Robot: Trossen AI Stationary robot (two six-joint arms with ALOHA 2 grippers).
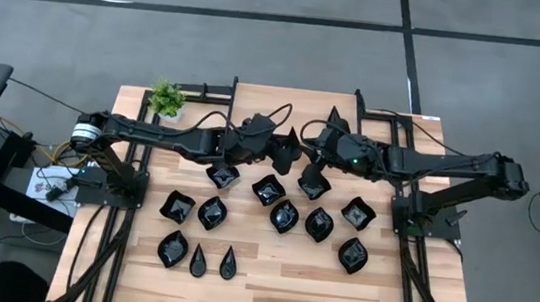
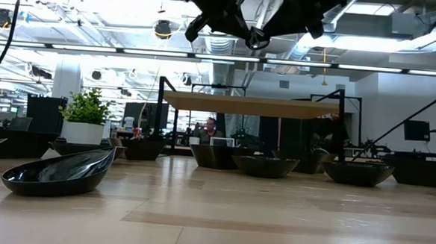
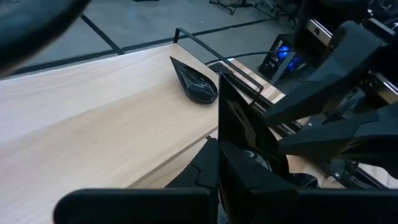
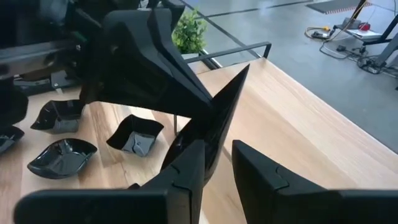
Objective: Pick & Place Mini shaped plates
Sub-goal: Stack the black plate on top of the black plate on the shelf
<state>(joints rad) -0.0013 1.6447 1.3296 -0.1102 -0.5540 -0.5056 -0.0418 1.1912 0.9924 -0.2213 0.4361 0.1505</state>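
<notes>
Both tools meet high over the bench point(image 1: 336, 289). The right tool point(image 4: 217, 168) is part open at a black plate point(image 4: 225, 109). The left tool point(image 1: 280, 152) is clenched, maybe on it. More plates point(image 1: 283, 216) sit toward 6 o'clock.

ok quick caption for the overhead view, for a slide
Both hands meet mid-table over one black plate, about a dozen mini shaped plates spread below and a potted plant at the far-left corner.

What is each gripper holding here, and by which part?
Both grippers meet above the table on one black plate. The right gripper is part open at its lower edge; the left gripper is shut on the opposite edge, a mid-air handover.
</notes>
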